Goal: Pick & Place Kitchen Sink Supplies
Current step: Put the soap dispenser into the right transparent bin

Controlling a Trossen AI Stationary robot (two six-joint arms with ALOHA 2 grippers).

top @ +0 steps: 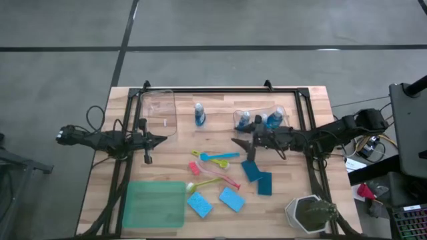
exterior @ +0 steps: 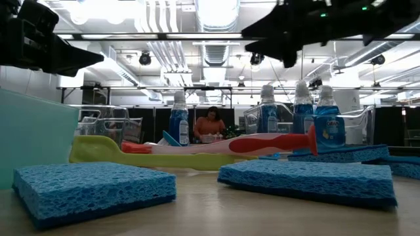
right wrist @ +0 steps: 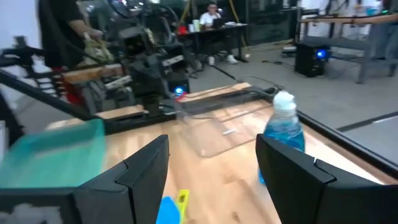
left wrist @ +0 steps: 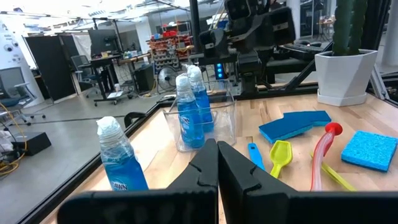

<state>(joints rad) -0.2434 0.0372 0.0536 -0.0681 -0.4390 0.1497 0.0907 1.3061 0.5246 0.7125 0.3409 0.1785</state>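
One blue bottle (top: 199, 115) stands alone on the table at the far middle; it also shows in the right wrist view (right wrist: 283, 134). Three more blue bottles (top: 260, 121) stand in a clear bin (top: 283, 113). Blue, yellow-green and pink brushes (top: 217, 162) lie flat mid-table. Two teal sponges (top: 257, 177) and two blue sponges (top: 217, 201) lie nearer the front. My right gripper (top: 243, 147) hovers open between the bin and the brushes, empty (right wrist: 211, 168). My left gripper (top: 157, 140) is shut and empty at the left (left wrist: 217, 168).
An empty clear bin (top: 158, 113) stands at the far left. A green tray (top: 155, 205) lies at the near left. A white faceted pot with a plant (top: 310, 215) stands at the near right. A person sits in the room beyond the table (exterior: 210, 124).
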